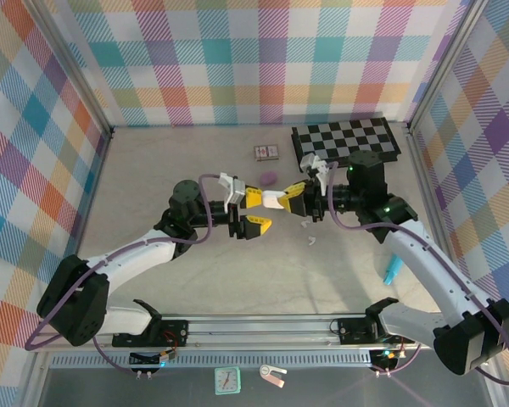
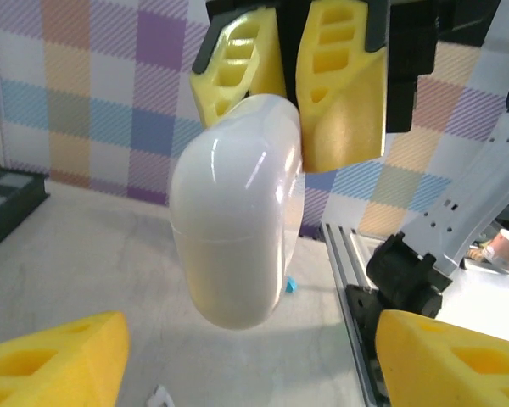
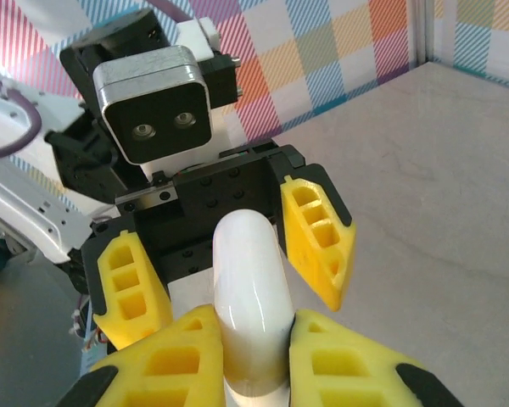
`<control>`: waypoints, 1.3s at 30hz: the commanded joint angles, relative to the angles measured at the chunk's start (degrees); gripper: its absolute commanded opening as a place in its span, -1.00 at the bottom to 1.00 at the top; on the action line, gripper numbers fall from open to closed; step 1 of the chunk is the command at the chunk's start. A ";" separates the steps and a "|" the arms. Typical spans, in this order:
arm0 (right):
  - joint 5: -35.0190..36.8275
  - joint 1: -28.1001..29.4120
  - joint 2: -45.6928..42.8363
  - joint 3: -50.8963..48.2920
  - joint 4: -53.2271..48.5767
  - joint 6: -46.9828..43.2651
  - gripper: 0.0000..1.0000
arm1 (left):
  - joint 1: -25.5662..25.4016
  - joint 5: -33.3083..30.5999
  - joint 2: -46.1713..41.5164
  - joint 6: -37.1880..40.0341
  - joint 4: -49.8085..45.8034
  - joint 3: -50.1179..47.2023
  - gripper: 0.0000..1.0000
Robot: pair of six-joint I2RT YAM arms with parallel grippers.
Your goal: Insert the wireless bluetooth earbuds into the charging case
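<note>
My right gripper (image 1: 293, 197) (image 3: 254, 373) is shut on a white pebble-shaped charging case (image 1: 274, 199) (image 3: 248, 288), held above the table with its lid closed. The case (image 2: 237, 212) hangs in mid-air in the left wrist view, a seam line running around it. My left gripper (image 1: 256, 212) (image 2: 250, 365) is open, with its yellow fingers (image 3: 318, 237) on either side of the case's free end and clear of it. A tiny white earbud (image 1: 310, 242) lies on the table below the right gripper. A second small white piece (image 1: 304, 225) lies close by.
A small purple rounded thing (image 1: 270, 177) lies behind the grippers. A checkered board (image 1: 348, 140) sits at the back right, with a small patterned box (image 1: 265, 153) to its left. A teal stick (image 1: 392, 271) lies by the right arm. Plaid walls enclose the table.
</note>
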 commanded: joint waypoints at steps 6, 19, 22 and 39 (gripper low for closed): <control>-0.87 1.51 1.86 2.02 -1.44 -5.84 -0.81 | -1.46 2.36 0.57 -0.73 2.93 1.22 0.07; -1.04 1.69 2.34 1.65 -1.57 -6.01 -0.80 | -1.68 2.89 1.66 -4.02 7.01 1.43 -0.48; -0.80 1.73 2.43 1.65 -1.68 -6.12 -0.80 | -1.73 3.07 2.00 -4.18 7.24 1.39 -0.63; 11.52 1.69 1.69 1.16 3.07 0.74 -0.08 | -1.99 2.92 -0.63 5.19 -3.10 1.54 -0.91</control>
